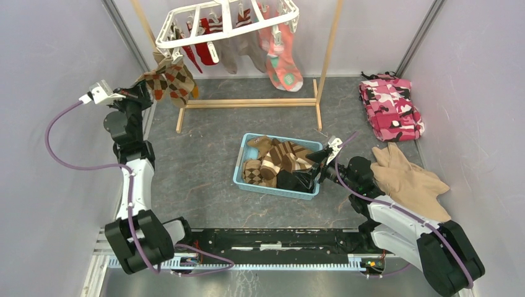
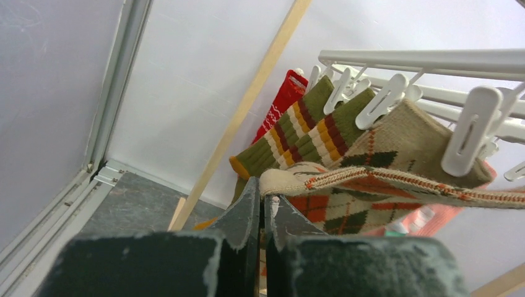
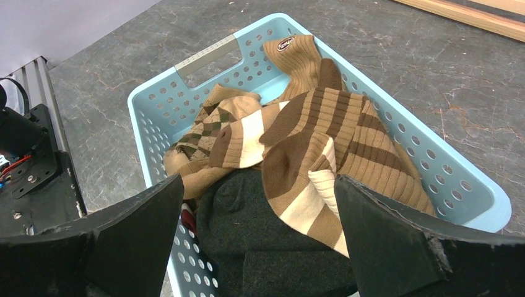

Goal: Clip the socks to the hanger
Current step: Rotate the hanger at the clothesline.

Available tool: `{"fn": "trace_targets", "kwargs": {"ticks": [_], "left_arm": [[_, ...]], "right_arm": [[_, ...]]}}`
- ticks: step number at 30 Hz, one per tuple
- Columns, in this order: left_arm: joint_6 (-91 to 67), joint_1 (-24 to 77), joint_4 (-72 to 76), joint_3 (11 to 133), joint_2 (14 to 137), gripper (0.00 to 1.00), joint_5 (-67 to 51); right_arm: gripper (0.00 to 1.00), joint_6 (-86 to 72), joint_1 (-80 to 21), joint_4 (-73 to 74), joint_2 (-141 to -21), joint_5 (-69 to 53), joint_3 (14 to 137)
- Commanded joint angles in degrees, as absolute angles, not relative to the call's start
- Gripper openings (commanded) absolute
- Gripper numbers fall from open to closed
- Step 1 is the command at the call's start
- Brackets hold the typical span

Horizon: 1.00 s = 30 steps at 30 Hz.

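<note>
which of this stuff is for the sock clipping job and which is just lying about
Job: hanger; clipped socks; argyle sock in left gripper; loose socks in blue basket under open right gripper.
Lying about: pink camouflage cloth; beige cloth.

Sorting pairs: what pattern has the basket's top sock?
The sock has brown and cream stripes, clearest in right wrist view.

Seen from my remote station: the dark grey, marbled table (image 1: 204,179) carries a light wooden frame stand (image 1: 247,103) along its far edge and a light blue basket (image 1: 238,170) near its middle. A pink camouflage cloth (image 1: 391,106) lies towards the far right corner, a plain beige cloth (image 1: 408,179) by the right edge.
</note>
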<state>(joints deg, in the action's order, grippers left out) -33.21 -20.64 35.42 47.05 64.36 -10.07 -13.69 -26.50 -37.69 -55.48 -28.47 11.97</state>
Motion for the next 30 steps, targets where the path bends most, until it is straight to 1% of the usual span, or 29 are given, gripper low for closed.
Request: {"fn": "trace_targets", "kwargs": {"ticks": [1, 12, 30], "left_arm": [[-37.0, -21.3, 39.7, 50.5, 67.2, 0.02, -13.9], [-38.6, -21.9, 40.1, 51.4, 69.6, 0.02, -14.8], [-39.2, -21.8, 39.5, 50.4, 69.1, 0.02, -15.0]], "right_arm": [[0.98, -14.2, -26.4, -41.1, -56.3, -30.1, 12.5], [0.98, -14.8, -26.4, -41.9, -57.1, -31.3, 12.6], [0.98, -14.8, -26.4, -41.8, -57.0, -31.5, 12.6]]}}
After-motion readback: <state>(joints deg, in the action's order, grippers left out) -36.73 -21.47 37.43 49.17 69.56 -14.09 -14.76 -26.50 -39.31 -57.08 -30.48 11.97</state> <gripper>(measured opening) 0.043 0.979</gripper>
